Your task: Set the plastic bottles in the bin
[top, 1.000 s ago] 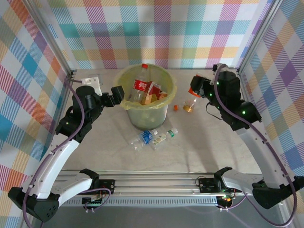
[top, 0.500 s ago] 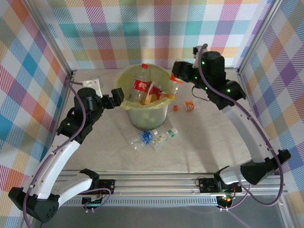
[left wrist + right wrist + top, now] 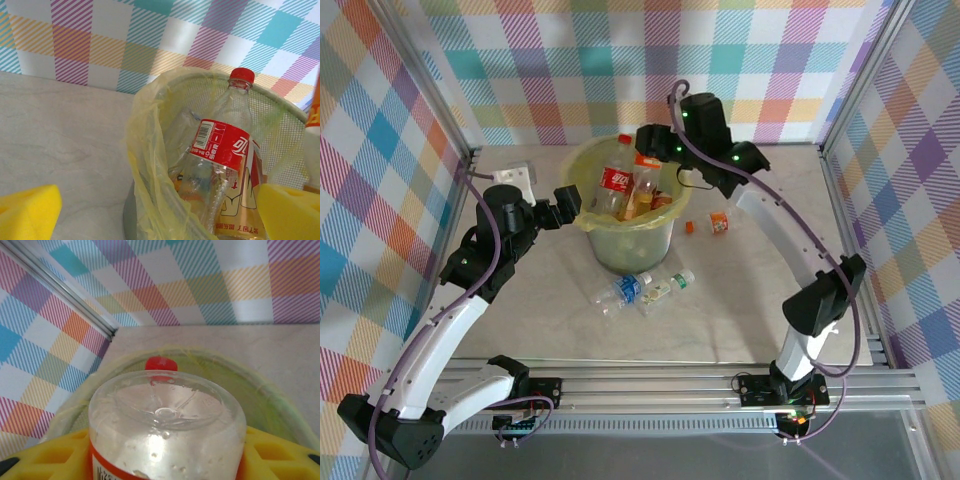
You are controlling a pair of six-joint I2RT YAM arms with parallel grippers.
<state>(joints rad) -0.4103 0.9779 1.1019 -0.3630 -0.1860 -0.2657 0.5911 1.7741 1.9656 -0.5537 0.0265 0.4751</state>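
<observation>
Right tool swung over bin rim, clamped on bottle; left tool apart, beside rim.

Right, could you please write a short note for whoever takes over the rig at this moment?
Left fingers: open, empty, beside the left rim of the round pale green bag-lined bin.
Right fingers: shut on a clear orange-labelled plastic bottle above the bin.
Done: several bottles inside, including a red-capped red-labelled bottle.
Left: release the held one, then fetch the blue-labelled bottle and green-capped bottle lying on the table before the bin.
</observation>
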